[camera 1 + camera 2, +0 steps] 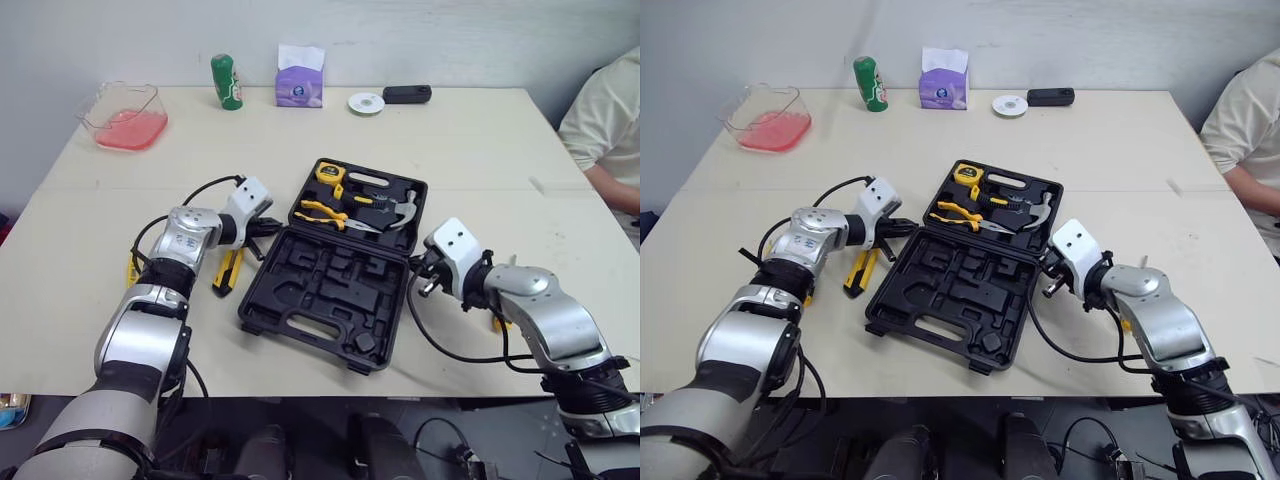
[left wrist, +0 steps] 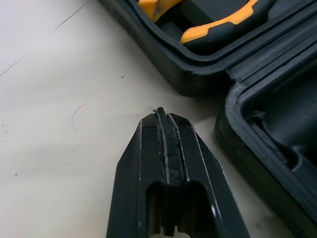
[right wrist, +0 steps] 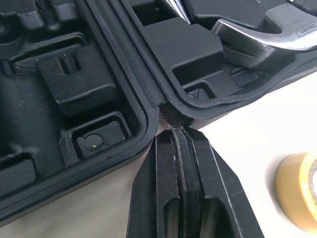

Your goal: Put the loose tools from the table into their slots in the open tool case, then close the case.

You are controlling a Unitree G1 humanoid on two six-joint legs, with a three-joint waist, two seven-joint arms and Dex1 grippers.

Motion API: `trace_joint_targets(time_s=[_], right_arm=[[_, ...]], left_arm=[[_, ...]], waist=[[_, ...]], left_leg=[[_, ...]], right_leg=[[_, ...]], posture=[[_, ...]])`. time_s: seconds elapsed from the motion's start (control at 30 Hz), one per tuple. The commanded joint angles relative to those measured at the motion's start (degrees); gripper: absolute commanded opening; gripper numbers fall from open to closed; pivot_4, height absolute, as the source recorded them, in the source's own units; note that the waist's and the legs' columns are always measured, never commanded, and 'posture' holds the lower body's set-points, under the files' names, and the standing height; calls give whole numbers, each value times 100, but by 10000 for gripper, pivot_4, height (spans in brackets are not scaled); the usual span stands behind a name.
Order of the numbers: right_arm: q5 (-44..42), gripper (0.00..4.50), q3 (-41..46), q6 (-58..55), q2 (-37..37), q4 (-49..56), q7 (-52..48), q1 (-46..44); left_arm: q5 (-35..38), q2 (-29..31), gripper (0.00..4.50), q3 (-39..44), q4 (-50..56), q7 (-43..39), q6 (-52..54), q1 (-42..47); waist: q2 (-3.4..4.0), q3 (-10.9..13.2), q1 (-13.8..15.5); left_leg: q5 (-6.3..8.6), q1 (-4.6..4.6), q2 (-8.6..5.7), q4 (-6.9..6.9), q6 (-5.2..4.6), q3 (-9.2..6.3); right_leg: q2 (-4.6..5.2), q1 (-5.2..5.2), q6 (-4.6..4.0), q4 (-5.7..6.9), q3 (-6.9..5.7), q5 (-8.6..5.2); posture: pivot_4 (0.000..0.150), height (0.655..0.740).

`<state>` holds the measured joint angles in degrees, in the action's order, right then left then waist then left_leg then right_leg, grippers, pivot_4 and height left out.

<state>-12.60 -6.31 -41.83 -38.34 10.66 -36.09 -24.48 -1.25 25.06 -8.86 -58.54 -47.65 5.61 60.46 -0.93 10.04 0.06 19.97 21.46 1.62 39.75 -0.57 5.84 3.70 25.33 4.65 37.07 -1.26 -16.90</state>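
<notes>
The black tool case (image 1: 322,287) lies open mid-table. Its far half holds a yellow tape measure (image 1: 331,173), yellow-handled pliers (image 1: 325,213) and a hammer (image 1: 403,210); the near half shows bare moulded recesses. A yellow-and-black tool (image 1: 228,272) lies loose on the table just left of the case. My left gripper (image 1: 272,228) is shut and empty at the case's left side near the hinge, fingertips (image 2: 163,119) close to the wall. My right gripper (image 1: 425,272) is shut and empty at the right hinge corner (image 3: 171,115). A yellow object (image 3: 297,191) lies beside it.
Along the far edge stand a clear container of pink liquid (image 1: 125,117), a green can (image 1: 227,81), a purple tissue pack (image 1: 300,82), a white disc (image 1: 366,103) and a black device (image 1: 407,94). A person's arm (image 1: 610,120) is at the right edge.
</notes>
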Motion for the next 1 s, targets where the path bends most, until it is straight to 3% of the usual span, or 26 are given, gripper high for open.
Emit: trace_joint_targets(time_s=[0.03,0.33,0.57,0.73,1.0], right_arm=[[-68,499,-27,286,4,119,-338,-184],[78,499,-83,884,-39,-335,-920,-313],[162,499,-285,1403,-40,-444,-1570,-365],[316,499,-402,1534,71,-532,-1743,-415],[490,499,16,1369,-177,-591,-1619,-335]], left_arm=[[55,-107,0,-36,386,-568,-63,-5],[132,86,0,-242,1814,-1671,404,-845],[306,453,0,-335,3607,-2220,1216,-1742],[544,544,0,-252,4959,-2055,2014,-2465],[490,704,0,503,5264,-1097,2675,-2944]], waist=[[0,0,-11],[1,0,-30],[2,-1,-60],[5,-3,-106],[4,-3,-103]], left_leg=[[0,0,1,0,0,1],[1,1,6,-1,2,6],[4,-4,12,-2,3,13],[6,-7,15,-5,4,13],[7,-18,11,5,3,15]], right_leg=[[-1,0,0,-1,0,0],[-6,4,0,-1,5,0],[-6,5,0,1,18,0],[19,4,-1,3,23,-1],[32,0,-1,17,25,-1]], posture=[[1500,7400],[1500,7400],[1500,7400],[1500,7400],[1500,7400]])
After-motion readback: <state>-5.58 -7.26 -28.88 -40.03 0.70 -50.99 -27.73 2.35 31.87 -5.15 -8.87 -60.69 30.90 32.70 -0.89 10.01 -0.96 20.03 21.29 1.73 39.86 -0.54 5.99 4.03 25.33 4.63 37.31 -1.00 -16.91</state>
